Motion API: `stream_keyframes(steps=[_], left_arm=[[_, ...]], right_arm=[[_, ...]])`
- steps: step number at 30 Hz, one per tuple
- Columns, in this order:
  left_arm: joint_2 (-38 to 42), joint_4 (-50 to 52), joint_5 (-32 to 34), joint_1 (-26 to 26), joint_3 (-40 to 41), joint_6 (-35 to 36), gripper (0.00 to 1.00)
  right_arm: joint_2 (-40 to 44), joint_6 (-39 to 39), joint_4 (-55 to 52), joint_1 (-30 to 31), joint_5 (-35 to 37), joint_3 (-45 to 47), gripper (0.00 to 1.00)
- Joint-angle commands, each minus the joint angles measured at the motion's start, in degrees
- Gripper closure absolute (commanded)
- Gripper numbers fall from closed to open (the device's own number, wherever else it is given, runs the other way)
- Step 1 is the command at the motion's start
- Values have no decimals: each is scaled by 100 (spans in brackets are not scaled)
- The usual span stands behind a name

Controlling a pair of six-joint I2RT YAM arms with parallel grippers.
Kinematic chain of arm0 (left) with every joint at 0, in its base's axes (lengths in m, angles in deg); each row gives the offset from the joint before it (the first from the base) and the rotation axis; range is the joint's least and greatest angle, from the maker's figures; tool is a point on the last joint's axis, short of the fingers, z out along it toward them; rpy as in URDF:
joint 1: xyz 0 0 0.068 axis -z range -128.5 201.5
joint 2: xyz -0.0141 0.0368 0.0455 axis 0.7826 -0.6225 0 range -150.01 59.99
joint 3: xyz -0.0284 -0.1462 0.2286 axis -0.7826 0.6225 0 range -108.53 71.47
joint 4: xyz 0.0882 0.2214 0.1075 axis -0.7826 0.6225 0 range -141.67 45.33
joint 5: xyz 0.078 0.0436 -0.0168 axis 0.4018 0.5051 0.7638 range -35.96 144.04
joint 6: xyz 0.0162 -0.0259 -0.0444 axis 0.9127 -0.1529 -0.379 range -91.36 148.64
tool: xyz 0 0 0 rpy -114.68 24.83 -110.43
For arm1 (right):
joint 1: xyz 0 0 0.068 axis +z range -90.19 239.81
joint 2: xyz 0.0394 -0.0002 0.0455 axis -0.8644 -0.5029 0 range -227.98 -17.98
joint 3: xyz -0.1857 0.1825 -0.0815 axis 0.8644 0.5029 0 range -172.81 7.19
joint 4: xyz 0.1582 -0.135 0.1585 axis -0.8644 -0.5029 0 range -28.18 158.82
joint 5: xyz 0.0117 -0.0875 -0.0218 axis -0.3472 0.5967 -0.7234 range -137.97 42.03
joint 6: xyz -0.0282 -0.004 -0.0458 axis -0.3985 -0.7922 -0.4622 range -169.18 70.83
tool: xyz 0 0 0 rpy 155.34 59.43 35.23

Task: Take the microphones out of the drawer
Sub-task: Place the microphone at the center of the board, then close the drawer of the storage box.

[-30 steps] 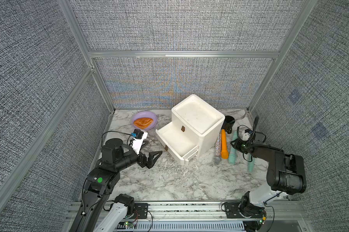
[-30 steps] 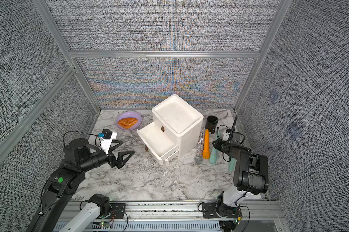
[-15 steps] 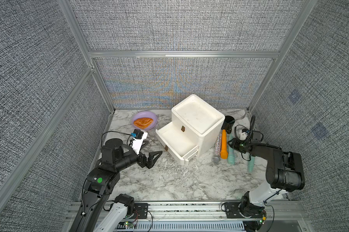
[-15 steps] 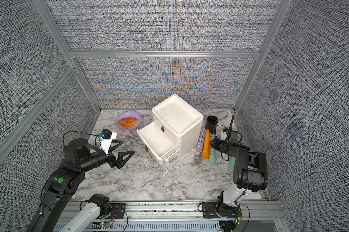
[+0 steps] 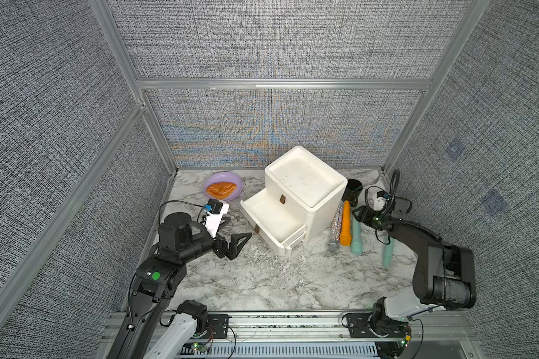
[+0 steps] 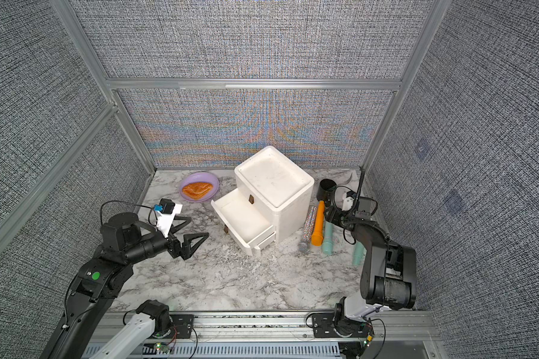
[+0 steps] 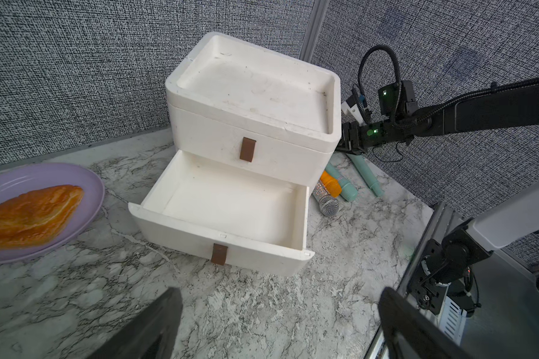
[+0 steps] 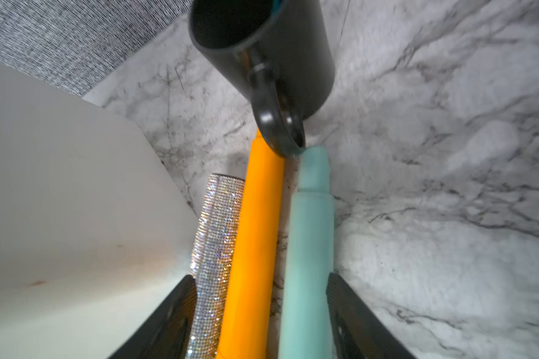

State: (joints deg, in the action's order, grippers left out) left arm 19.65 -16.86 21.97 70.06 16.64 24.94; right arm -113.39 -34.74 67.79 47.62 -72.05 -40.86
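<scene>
The drawer (image 5: 272, 217) of the white drawer unit (image 5: 305, 183) is pulled out toward the near left, and only its bare white floor is shown in the left wrist view. A brown pull tab (image 7: 219, 254) is fixed to its front.

Four microphones are laid on the counter (image 5: 277, 279) to the right of the unit, outside the drawer. A glitter microphone (image 5: 335, 228) is placed just beside the unit's right wall. An orange microphone (image 5: 345, 227) is set against it, and a teal microphone (image 5: 356, 239) is laid alongside that. All three are aligned with heads near and handle ends far. A second teal microphone (image 5: 386, 255) is left further right, apart from the row and partly hidden by the right arm.

The right end effector (image 8: 260, 279) is held low over the far part of the row. Its fingers are spread fairly wide, so that all three handles are straddled and none is clamped. A black mug (image 5: 353, 189) is stood just beyond the handle ends, with its handle turned toward them.

The left end effector (image 5: 240, 227) is held fully spread above the counter, left of the drawer, and nothing is gripped by it. A purple plate (image 5: 210, 183) carrying a pastry (image 5: 221, 190) is placed at the far left. A round green sticker (image 5: 155, 275) is fixed on the left arm; any lettering on it is too small to be read.
</scene>
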Motion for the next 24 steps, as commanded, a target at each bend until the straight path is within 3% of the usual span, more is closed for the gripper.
stream_keyframes(steps=[1, 2, 12, 14, 17, 18, 21, 24], left_arm=[[-27, -168, -77, -11, -44, -32, 0], [-31, -167, -64, -12, -39, -34, 0], [-52, -333, -34, -11, -16, -252, 0], [-100, -405, 27, -15, -7, -368, 0], [-264, -545, 51, -11, -19, -624, 0], [-320, -741, -219, -11, 21, -501, 0], [-506, -1411, -486, 13, 314, -988, 0], [-746, -1696, -159, 123, 569, -1253, 0]], right_arm=[[313, 29, -165, 59, -18, -154, 13], [434, 10, -237, 92, -25, -211, 2], [1485, -225, -1243, 292, 292, -1283, 2], [1543, -277, -1218, 301, 70, -1498, 2], [1459, -246, -1117, 357, -354, -1864, 2], [1374, -239, -1122, 391, -498, -2022, 2], [1083, -315, -1258, 608, -780, -2578, 2], [782, -430, -1396, 901, -863, -3128, 2]])
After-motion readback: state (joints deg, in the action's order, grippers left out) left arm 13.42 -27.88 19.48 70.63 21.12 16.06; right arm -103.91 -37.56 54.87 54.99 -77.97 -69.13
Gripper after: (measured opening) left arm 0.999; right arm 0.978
